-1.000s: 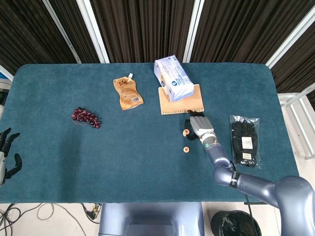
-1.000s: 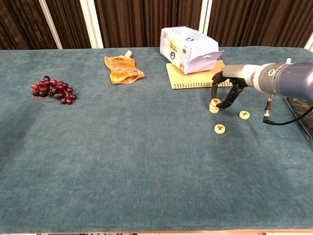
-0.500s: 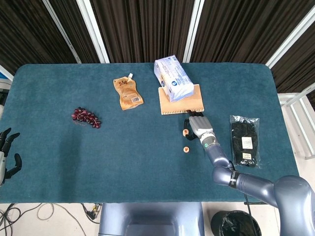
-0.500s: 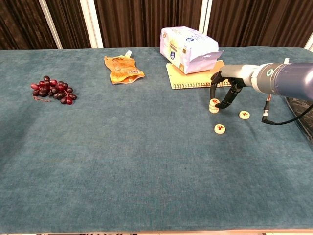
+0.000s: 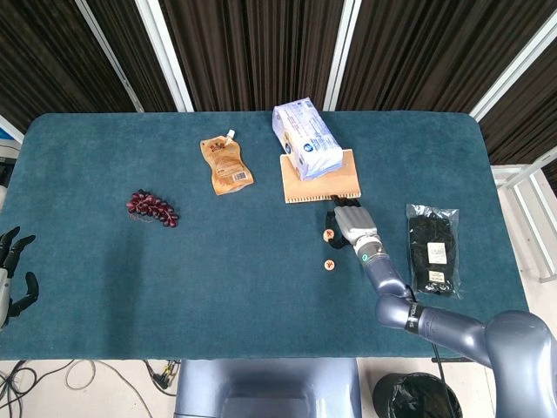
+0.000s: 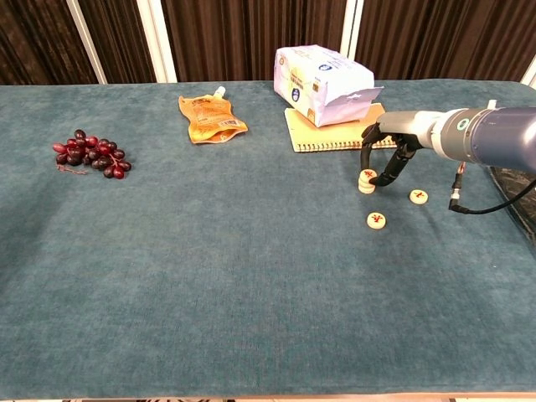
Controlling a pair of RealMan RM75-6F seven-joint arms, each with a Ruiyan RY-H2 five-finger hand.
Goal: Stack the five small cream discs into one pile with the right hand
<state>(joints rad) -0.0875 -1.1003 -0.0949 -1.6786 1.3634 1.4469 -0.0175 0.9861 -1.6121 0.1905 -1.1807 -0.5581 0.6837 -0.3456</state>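
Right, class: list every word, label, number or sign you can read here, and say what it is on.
No text can be read.
Orange pouch: print too small.
White packet: blue print blurred.
Cream discs: red marks, unreadable.
Black bag: white label, unreadable.

Small cream discs with red marks. A short pile (image 6: 367, 180) stands near the notebook's front edge. Two singles lie flat, apart: one (image 6: 377, 220) in front, one (image 6: 419, 197) to its right.
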